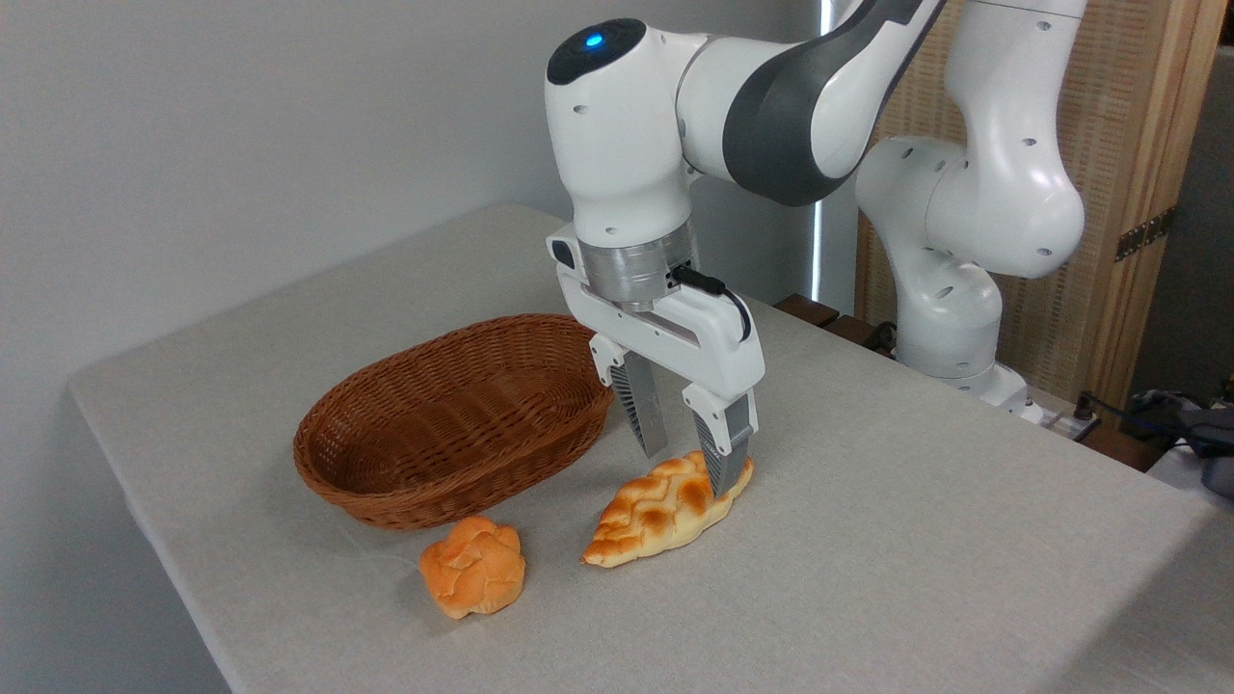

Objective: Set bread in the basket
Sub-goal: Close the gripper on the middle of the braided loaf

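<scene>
Grey cloth-covered table (pixel 916 540) against a plain pale wall, slatted wooden panel behind the arm's base at right. Single fixed camera view. White Panda arm (pixel 771 106) reaches in from the right, gripper (pixel 690 461) pointing straight down with jaws spread apart, holding nothing. Right finger (pixel 725 445) overlaps the far end of the bread (pixel 656 511); left finger hangs just behind that end (contact hard to judge). Bread lies flat on the table, pointed tip toward the camera, outside the basket (pixel 453 419) and just right of it. Basket sits upright, nothing visible inside. Small round orange bun (pixel 473 566) on the table in front of the basket, near the bread's tip, not touching.
</scene>
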### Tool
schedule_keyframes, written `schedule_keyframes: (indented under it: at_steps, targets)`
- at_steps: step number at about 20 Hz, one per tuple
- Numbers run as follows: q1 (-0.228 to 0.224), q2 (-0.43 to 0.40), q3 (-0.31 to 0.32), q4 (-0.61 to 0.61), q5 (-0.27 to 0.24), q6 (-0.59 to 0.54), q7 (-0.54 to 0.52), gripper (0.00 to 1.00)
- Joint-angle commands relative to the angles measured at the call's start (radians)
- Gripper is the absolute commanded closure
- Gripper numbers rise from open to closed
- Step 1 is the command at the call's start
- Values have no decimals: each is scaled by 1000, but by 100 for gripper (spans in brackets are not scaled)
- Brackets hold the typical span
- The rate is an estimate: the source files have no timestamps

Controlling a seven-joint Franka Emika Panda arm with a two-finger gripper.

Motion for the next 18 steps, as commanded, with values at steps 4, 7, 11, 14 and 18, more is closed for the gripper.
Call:
schedule_keyframes:
  at_steps: [4,7,11,14,18]
  targets:
    - [-17,-22,8,-27,11,24,16,0]
    - [-17,-22,8,-29,11,24,16,0]
    - [-17,-22,8,-41,11,23,18,0]
    - [-17,-22,8,-49,13,23,24,0]
    - [-17,-22,8,-62,14,23,26,0]
